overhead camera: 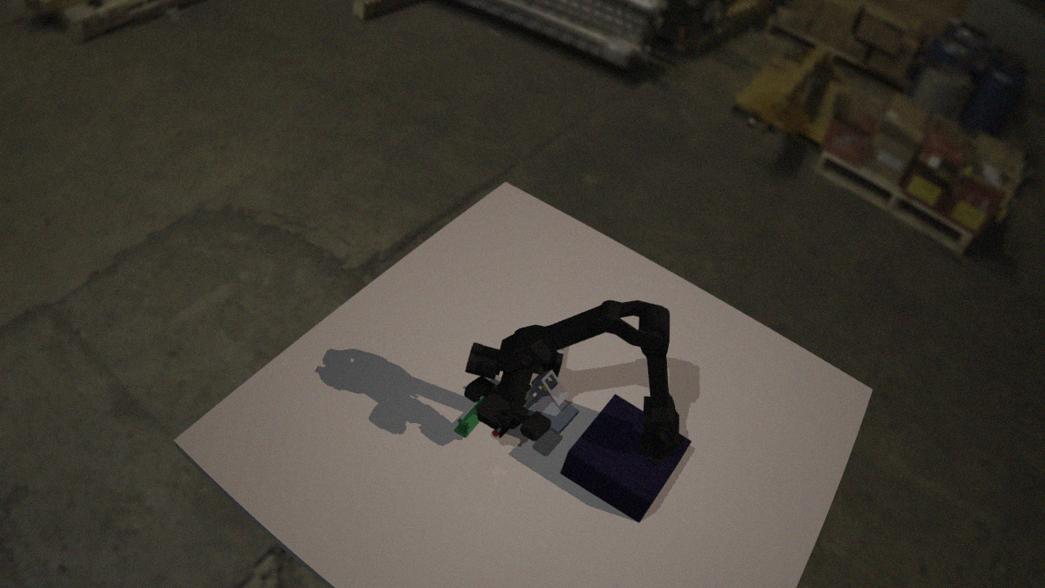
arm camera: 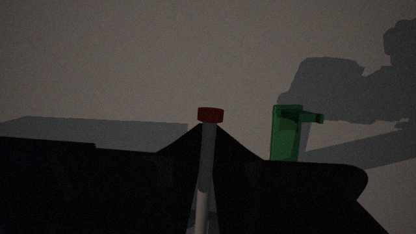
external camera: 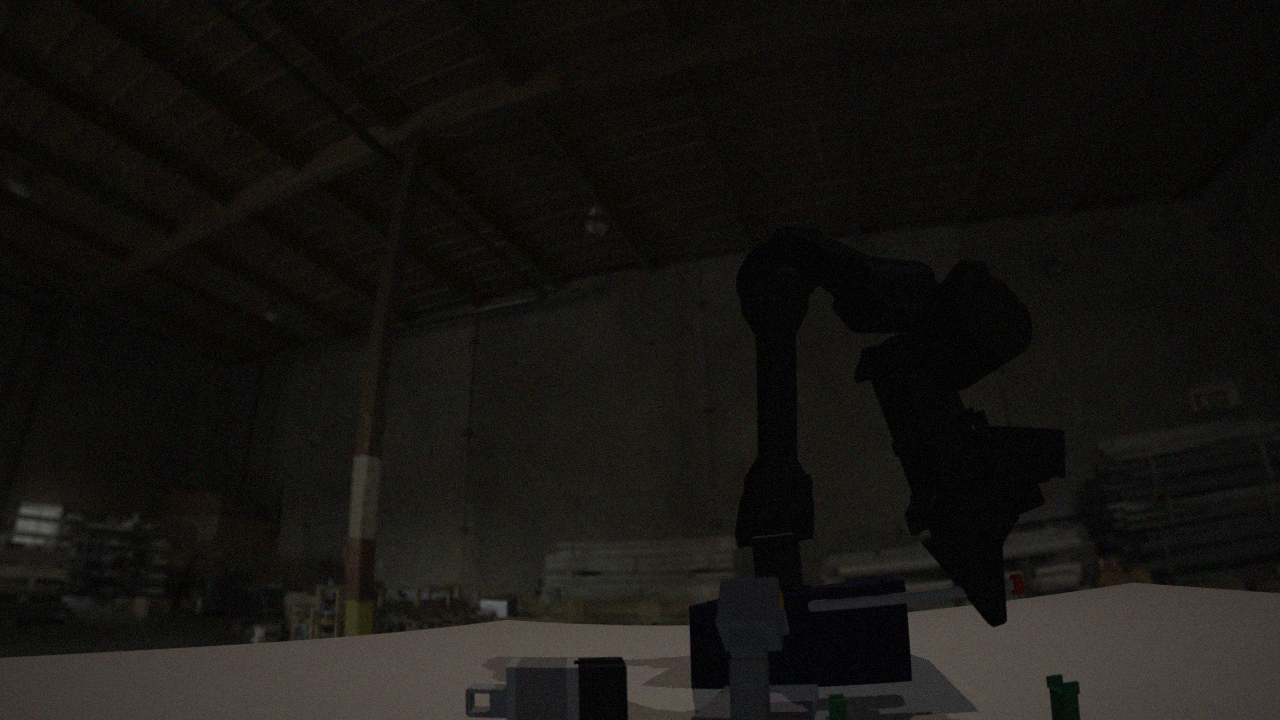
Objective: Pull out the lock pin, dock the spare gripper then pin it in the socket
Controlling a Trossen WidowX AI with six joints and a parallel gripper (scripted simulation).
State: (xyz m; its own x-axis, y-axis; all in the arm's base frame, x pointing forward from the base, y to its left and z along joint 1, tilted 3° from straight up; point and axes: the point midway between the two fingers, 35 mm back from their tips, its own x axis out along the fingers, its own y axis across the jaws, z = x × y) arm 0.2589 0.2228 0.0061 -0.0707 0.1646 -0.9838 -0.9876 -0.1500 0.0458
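My gripper (overhead camera: 502, 429) (external camera: 995, 617) (arm camera: 207, 129) is shut on the lock pin, just below its red head. The lock pin (overhead camera: 495, 434) (external camera: 859, 603) (arm camera: 210, 115) has a grey shaft, held nearly level above the table. In the exterior view its free end stands a short gap to the right of the socket, outside it. The grey mount (overhead camera: 558, 398) (external camera: 750, 617) stands upright with its socket at the top. A grey and black block (external camera: 541, 691) with a square loop, apparently the spare gripper, lies left of the mount. The arm hides much around it in the top view.
A green bracket (overhead camera: 466, 424) (external camera: 1063, 698) (arm camera: 284, 140) lies on the table beyond my gripper. The arm stands on a dark purple box (overhead camera: 610, 468) (external camera: 845, 649) beside the mount. The pale table's (overhead camera: 292, 468) edges drop to the floor.
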